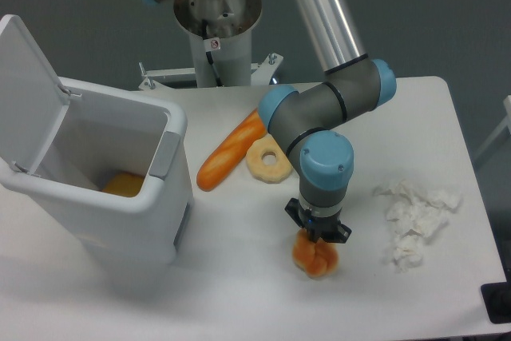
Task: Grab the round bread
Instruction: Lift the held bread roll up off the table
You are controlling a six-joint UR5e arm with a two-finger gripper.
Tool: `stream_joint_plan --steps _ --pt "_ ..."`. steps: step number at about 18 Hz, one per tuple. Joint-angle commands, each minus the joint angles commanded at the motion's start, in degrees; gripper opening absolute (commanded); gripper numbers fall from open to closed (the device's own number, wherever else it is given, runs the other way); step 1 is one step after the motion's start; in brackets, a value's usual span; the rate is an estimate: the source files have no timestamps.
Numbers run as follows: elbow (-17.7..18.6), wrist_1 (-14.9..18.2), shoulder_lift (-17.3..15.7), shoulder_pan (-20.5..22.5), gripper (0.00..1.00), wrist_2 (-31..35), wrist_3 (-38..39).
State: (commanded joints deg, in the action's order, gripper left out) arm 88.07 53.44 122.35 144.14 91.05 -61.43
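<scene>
Round bread on table, near front edge, right of centre. Gripper straight above, touching bun top; fingers close together but partly hidden by wrist, so cannot tell whether gripping. Step judged: grasp stage, lift not begun. Next calls for straight rise. Crumpled paper right. Bin left, lid up. Ring pastry, baguette behind.

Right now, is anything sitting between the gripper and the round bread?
Nothing visible. The gripper is directly over the round bread, right at its top. The baguette, ring pastry and crumpled tissue all lie off to the sides. Whether the fingers are closed on the round bread cannot be told.
</scene>
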Motion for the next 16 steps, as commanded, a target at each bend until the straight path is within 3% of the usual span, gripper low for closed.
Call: stream_joint_plan --steps 4,8,14,16 --pt "-2.37 0.70 -2.63 0.53 0.00 0.70 0.00" --pt "-6.41 7.81 -4.66 2.20 0.00 0.70 0.00" --pt "-8.35 11.24 -6.15 4.57 0.00 -4.92 -0.35" --pt "-9.40 14.13 -6.68 5.18 0.00 -4.66 -0.44"
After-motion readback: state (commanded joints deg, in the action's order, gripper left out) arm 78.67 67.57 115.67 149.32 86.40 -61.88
